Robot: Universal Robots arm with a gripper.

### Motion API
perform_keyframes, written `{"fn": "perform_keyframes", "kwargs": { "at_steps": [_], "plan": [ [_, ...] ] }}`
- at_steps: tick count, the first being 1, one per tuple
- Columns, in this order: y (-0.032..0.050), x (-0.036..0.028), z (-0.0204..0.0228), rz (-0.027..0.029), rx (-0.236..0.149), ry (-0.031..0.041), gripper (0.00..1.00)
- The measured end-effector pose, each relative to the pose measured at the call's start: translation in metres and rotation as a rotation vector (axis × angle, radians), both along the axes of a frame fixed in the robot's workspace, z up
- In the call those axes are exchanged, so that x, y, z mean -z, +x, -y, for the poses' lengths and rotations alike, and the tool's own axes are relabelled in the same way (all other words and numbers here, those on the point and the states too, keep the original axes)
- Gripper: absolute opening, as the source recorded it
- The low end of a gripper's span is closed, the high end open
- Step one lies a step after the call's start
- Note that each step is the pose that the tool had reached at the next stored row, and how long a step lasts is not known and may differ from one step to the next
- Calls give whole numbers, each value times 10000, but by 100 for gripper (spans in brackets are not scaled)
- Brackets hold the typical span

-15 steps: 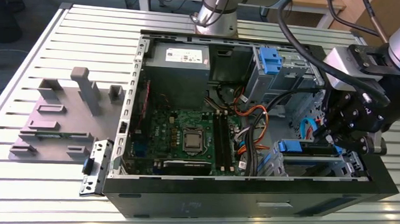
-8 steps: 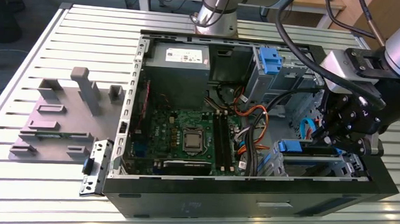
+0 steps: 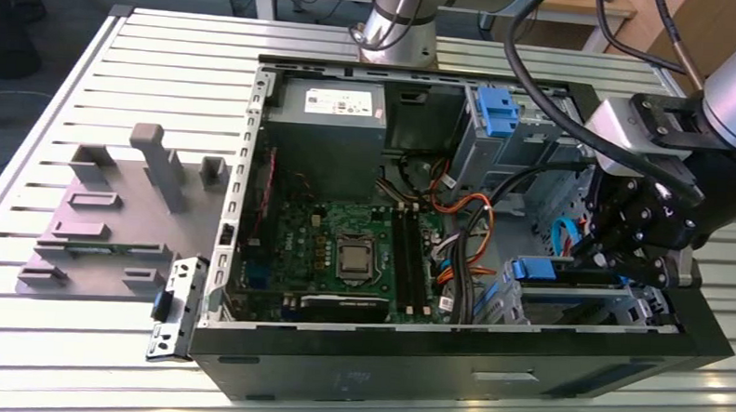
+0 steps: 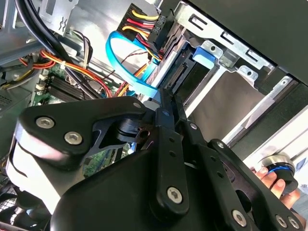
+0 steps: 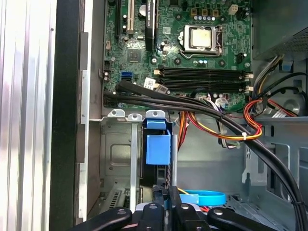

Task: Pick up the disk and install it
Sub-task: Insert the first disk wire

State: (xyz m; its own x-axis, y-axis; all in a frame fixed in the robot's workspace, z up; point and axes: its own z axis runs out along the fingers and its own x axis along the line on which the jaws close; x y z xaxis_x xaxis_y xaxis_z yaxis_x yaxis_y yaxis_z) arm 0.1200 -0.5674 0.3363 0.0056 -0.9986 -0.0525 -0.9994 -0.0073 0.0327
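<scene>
Hovering at the drive cage (image 3: 587, 304), the gripper (image 5: 166, 204) sits on the disk (image 5: 158, 150), which stands edge-up in its slot, long axis running straight ahead of the fingers (image 5: 159, 192). They look pinched narrow on its near end, though I can't tell if they truly grip.

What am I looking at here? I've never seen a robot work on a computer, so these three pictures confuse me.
The exterior view looks down on an open computer case lying on a slatted metal table. The black machinery at that view's right is a robot arm ending in its claw. The other two pictures come from cameras riding on the arm's wrist, so the dark metal links in them are the claw itself, seen close. In the first wrist view, the claw is at the disk, the part with the blue plastic frame, standing on edge in the metal drive cage. Beyond it lies the green motherboard with bundled cables. Whether the claw grips the disk, I cannot tell.
</scene>
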Motion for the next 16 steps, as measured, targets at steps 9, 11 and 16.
{"fn": "perform_keyframes", "kwargs": {
  "at_steps": [9,11,16],
  "plan": [
    [0,4,0,0,-18,24,16],
    [0,-19,0,0,-31,29,16],
    [0,-35,0,0,-49,92,16]
  ]
}}
